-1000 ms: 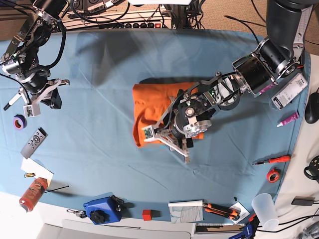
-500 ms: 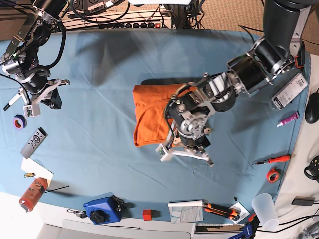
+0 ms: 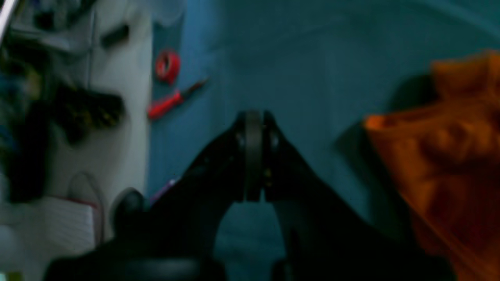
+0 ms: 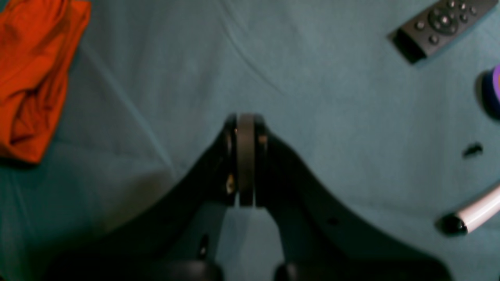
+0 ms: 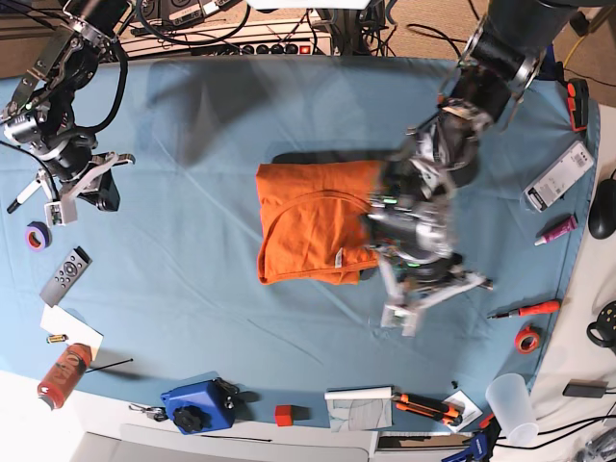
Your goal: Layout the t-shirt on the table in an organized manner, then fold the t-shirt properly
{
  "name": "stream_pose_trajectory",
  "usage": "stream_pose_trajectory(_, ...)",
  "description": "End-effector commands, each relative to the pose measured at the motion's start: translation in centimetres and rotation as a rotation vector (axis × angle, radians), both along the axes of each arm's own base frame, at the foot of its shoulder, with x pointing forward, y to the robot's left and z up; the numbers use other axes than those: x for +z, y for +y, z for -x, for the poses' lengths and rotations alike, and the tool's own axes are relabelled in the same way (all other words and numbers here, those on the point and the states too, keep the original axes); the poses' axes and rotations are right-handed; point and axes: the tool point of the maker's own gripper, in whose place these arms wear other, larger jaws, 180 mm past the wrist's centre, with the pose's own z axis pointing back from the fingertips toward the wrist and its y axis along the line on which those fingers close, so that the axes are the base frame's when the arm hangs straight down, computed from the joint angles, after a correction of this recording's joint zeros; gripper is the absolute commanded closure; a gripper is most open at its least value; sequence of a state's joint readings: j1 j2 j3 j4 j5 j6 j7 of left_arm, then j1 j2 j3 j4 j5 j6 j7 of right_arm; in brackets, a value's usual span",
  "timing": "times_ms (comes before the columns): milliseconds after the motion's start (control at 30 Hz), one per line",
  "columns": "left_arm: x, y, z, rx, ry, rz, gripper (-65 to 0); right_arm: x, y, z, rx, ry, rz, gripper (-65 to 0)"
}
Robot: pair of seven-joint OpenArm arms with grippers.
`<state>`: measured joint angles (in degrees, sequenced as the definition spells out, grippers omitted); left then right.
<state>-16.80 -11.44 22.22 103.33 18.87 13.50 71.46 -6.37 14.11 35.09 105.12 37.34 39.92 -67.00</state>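
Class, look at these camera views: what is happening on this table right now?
A two-armed robot is folding an orange t-shirt on the blue-covered table. The shirt lies in a compact folded bundle at the table's middle. The left end effector is shut on nothing and sits just beside the shirt, over bare cloth. The right end effector is also shut and empty, far off at the table's edge near a remote control. Neither arm touches the shirt.
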Motion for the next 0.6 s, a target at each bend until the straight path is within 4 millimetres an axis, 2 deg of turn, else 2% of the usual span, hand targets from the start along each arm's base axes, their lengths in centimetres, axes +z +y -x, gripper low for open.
stream_pose_trajectory(0,1.8,0.8,-0.4,0.004,-0.058,0.036,0.0,1.7,-0.1,-0.8,0.01,-0.061,0.009,0.0)
stream_pose_trajectory(100,1.3,2.9,1.6,-0.005,-0.036,0.126,0.0,1.8,0.0,-0.8,0.012,-0.065,0.004,0.0)
stream_pose_trajectory(233,0.7,5.2,5.2,-0.023,-0.012,0.19,0.0,2.4,0.8,-1.1,0.035,-0.1,-0.051,0.0)
stream_pose_trajectory(367,1.1,7.2,8.9,-0.001,-0.025,0.231,0.0,3.0,1.7,-1.2,0.057,-0.124,-0.103,0.0)
stream_pose_trajectory(467,0.6,9.0,11.7,0.057,-0.005,0.259,0.0,2.1,1.8,-0.7,0.061,-0.075,-0.099,0.0)
stream_pose_trajectory(567,-1.1,10.5,14.5,0.088,0.073,0.262,0.0,1.0,1.8,0.2,0.064,-0.009,-0.088,0.0)
